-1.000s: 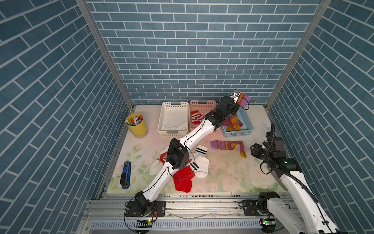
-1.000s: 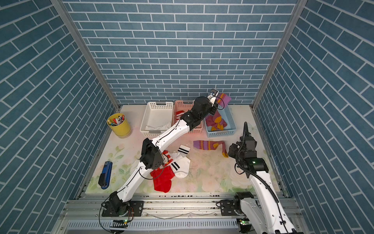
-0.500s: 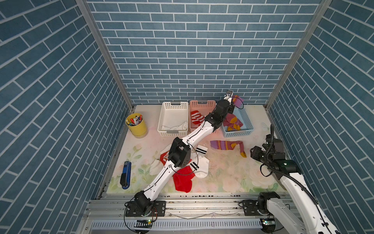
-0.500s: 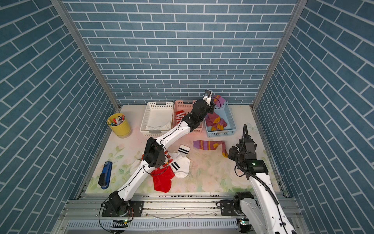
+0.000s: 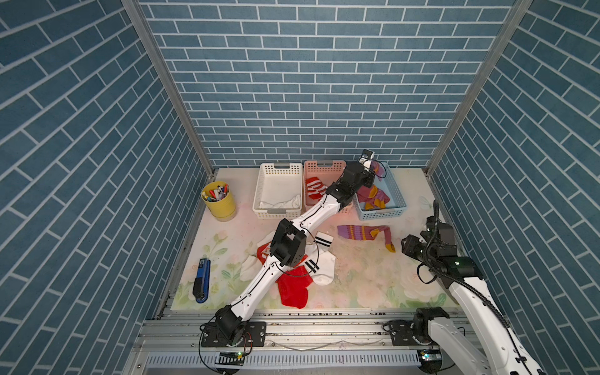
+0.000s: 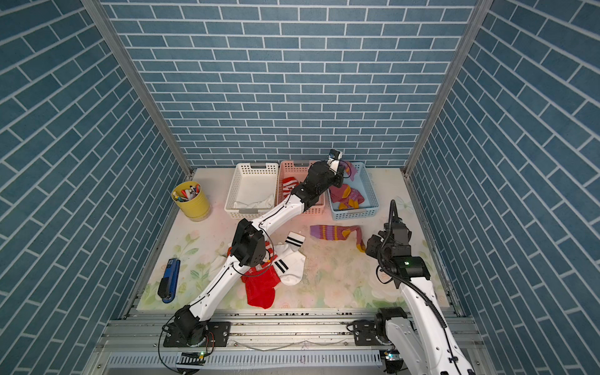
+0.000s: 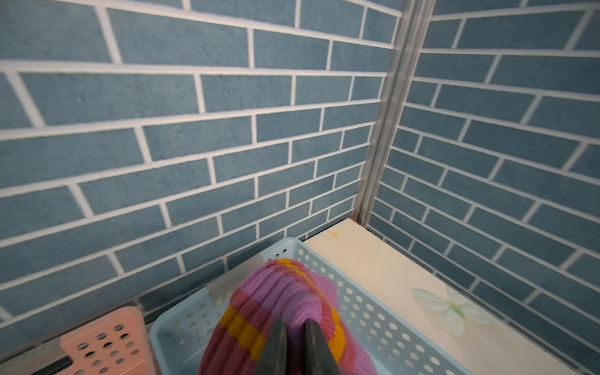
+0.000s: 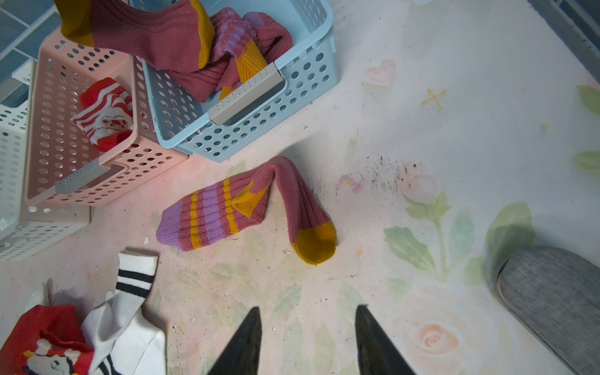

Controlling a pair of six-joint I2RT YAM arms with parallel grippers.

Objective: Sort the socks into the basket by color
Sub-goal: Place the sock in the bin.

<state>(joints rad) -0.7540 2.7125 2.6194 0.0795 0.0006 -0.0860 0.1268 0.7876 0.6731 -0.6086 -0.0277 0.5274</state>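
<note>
Your left gripper (image 7: 297, 344) has its jaws nearly together, pinching a fold of the mauve-purple sock (image 7: 282, 298), which hangs above the far end of the blue basket (image 7: 357, 311), where matching socks already lie. Seen from the right wrist, the free mustard toe appears to trail toward the pink basket (image 8: 143, 159). Bring the whole sock over the blue basket's middle and lower it before parting the jaws, so no end drapes over the rim. Your right gripper (image 8: 308, 341) hangs over the mat with jaws apart, holding nothing. Ahead of it on the mat lies another mauve sock (image 8: 246, 207). The banded white socks (image 8: 133, 285) and red sock (image 8: 48, 341) remain unsorted.
</note>
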